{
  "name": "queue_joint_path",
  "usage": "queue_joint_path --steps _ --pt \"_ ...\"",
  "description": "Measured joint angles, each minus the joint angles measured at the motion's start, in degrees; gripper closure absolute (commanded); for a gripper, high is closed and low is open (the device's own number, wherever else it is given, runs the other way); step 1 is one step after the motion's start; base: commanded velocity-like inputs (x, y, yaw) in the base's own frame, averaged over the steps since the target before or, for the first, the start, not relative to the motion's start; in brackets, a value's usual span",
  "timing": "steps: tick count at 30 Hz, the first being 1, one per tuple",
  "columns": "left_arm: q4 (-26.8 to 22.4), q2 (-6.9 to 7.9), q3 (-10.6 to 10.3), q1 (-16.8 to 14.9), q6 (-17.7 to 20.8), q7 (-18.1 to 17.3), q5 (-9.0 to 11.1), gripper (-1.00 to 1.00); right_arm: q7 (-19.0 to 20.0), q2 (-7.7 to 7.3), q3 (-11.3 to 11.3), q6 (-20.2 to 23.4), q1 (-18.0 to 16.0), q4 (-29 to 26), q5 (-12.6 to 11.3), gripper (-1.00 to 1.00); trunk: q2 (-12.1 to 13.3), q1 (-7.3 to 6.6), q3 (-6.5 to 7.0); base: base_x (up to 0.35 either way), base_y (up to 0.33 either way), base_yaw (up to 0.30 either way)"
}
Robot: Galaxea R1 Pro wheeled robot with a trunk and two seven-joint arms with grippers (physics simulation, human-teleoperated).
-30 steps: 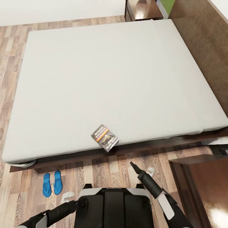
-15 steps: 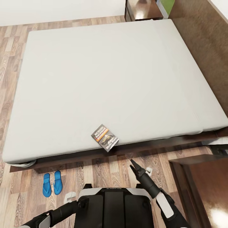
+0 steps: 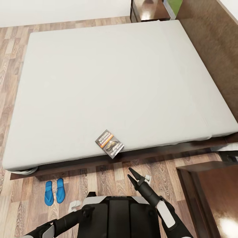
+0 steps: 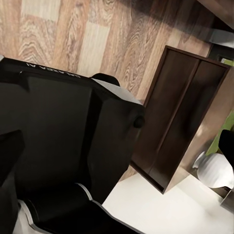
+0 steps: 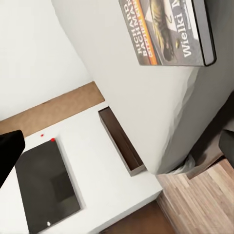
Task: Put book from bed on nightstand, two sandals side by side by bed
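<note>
**Sandals paired, book yet to be lifted**

At the near edge of the bed [image 3: 109,82], the book [image 3: 109,143] lies flat on the mattress, one corner jutting slightly past the edge. Below it, over the plank floor, the right pincer [image 3: 133,176] points toward it with fingers spread, holding nothing. The two sandals [image 3: 54,191] lie side by side on the floor close to the bed, so that half looks done. A nightstand [image 3: 148,10] stands at the far corner; the book's move remains. Whether the left pincer is spread or pressed together, I cannot tell.
</note>
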Motion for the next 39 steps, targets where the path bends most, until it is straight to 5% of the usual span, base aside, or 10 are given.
queue_joint_path --steps 16,28,39 --pt "1.5 -0.74 0.0 0.0 0.0 0.0 0.0 -1.0 0.4 0.04 0.1 0.1 0.0 0.1 -0.2 -1.0 0.0 0.0 0.0 0.0 0.0 0.009" --pt "1.5 -0.8 0.1 0.0 0.0 0.0 0.0 -1.0 0.3 0.04 0.1 0.1 0.0 0.1 -0.1 -1.0 0.0 0.0 0.0 0.0 0.0 0.261" --pt "1.2 0.73 1.9 0.0 0.1 -0.4 0.1 -1.0 0.6 -0.03 0.1 0.2 0.0 0.0 -0.2 -1.0 0.0 0.0 0.0 0.0 0.0 0.158"
